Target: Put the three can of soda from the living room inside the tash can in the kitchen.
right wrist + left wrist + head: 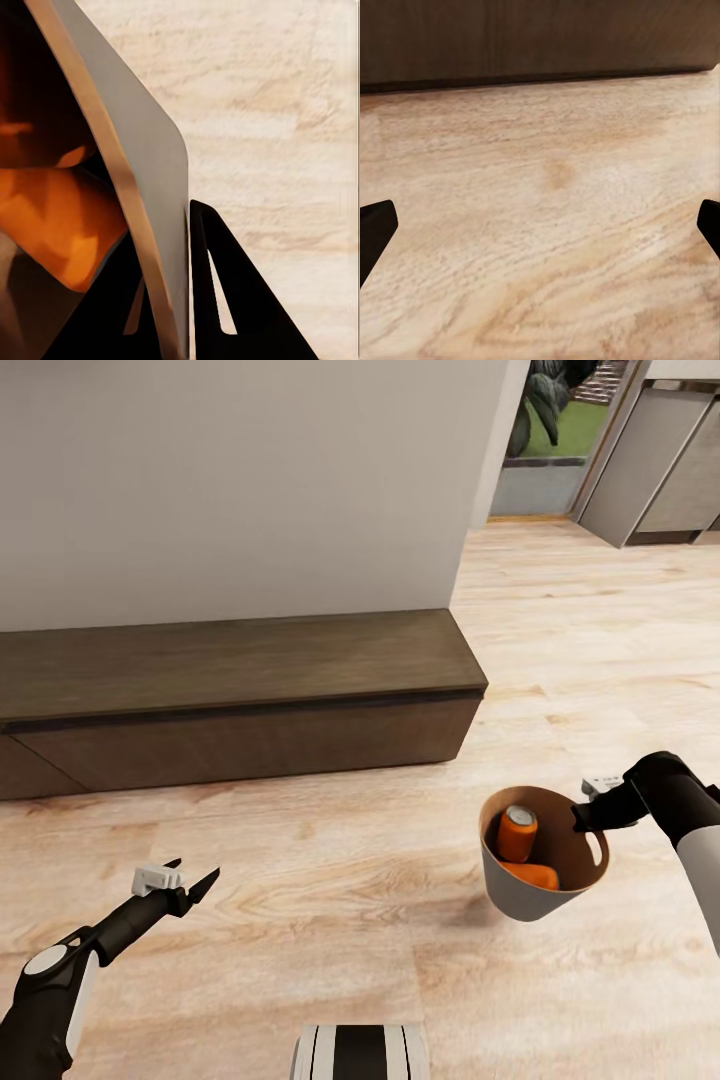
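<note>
A can and a carrot (518, 833) lie in the bin (520, 900), which the right tool (588, 816) pinches by its rim to carry them; left tool (195, 881) hangs spread over the floor (330, 920).

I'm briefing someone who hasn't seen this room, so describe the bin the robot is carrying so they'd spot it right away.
Start at the long low dark-wood bench along the white wall, then look across the light wood floor toward the robot's right gripper. It grips the rim of a small round tapered trash can, held above the floor. It is pale grey outside, brown inside, with a slot handle, and has an orange soda can and a carrot in it.
</note>
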